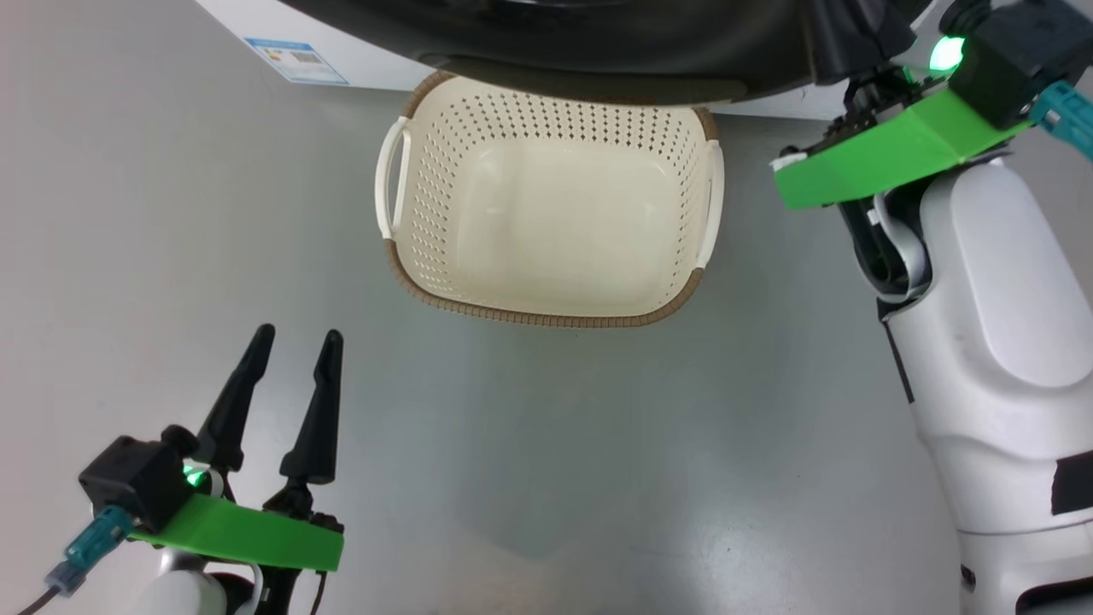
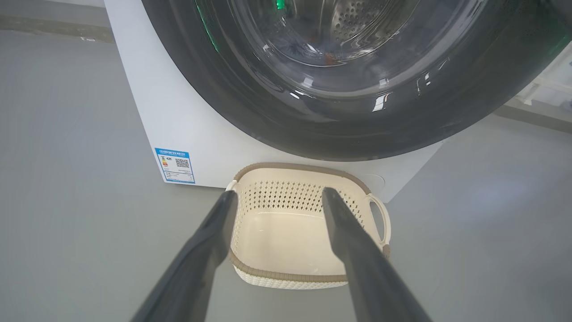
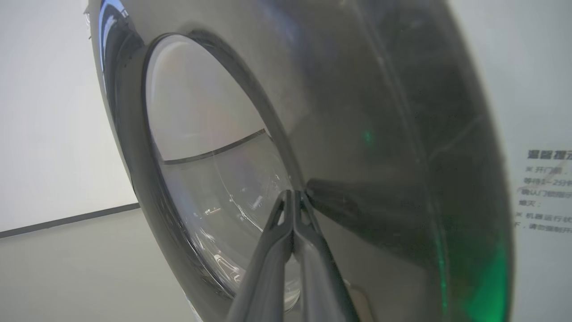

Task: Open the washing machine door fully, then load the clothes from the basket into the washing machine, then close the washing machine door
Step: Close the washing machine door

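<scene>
The basket (image 1: 529, 318) sits on the floor against the washing machine (image 2: 178, 112), and it holds nothing. Above it the washing machine door (image 2: 313, 129) stands partly open. Through its glass (image 2: 330, 36) I see the steel drum and a faint trace of blue cloth with an orange spot, likely the clothes (image 2: 330, 57). My left gripper (image 1: 297, 335) hovers open over the floor, short of the basket (image 2: 286, 275), with nothing between its fingers. My right gripper (image 3: 294, 193) is shut, its tips touching the door's black frame (image 3: 380, 156) beside the glass.
A blue label (image 1: 297, 60) is stuck low on the machine's left front. My pale right forearm (image 1: 999, 342) rises at the right of the basket. Bare grey floor (image 1: 555, 444) lies between my left gripper and the basket.
</scene>
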`<state>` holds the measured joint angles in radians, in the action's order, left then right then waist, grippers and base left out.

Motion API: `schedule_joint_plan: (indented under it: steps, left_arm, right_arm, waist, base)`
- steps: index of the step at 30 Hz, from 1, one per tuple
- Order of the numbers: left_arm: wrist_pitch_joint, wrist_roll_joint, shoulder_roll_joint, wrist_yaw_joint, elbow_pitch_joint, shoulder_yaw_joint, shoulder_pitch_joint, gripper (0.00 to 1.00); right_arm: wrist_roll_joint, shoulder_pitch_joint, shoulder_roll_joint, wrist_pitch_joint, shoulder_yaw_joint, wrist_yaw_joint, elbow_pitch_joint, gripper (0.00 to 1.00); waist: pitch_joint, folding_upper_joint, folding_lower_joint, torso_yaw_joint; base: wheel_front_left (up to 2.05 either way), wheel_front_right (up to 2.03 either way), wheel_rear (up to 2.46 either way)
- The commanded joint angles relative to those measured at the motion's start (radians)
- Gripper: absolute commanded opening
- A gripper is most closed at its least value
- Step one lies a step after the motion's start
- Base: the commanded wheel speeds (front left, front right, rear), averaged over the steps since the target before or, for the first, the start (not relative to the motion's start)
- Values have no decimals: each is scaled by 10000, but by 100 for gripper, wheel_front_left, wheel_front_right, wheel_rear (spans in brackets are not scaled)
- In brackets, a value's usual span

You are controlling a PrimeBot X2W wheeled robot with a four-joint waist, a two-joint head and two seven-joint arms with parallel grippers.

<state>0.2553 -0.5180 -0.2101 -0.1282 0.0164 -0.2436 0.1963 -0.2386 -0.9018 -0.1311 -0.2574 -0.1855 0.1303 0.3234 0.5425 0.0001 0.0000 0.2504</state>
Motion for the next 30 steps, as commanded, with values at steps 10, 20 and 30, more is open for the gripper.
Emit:
schedule_joint_plan:
  steps: [10,20,30]
  left_arm:
    - [65,-139,-209,-25,-459,252,283,100]
    - [65,-162,69,-25,-739,2,453,100]
    - [65,-147,75,-25,-752,64,479,100]
  right_arm:
    - [272,-944,-186,-44,192,4,-81,0]
    - [528,-1793,-524,-44,603,4,228,0]
    - [692,-1902,-629,-44,900,4,320,0]
  waist:
    - [474,-1,0,262]
    - [810,-1,0,688]
    - [705,-1,0,630]
  base:
    - [0,0,0]
    - [0,0,0]
    - [0,0,0]
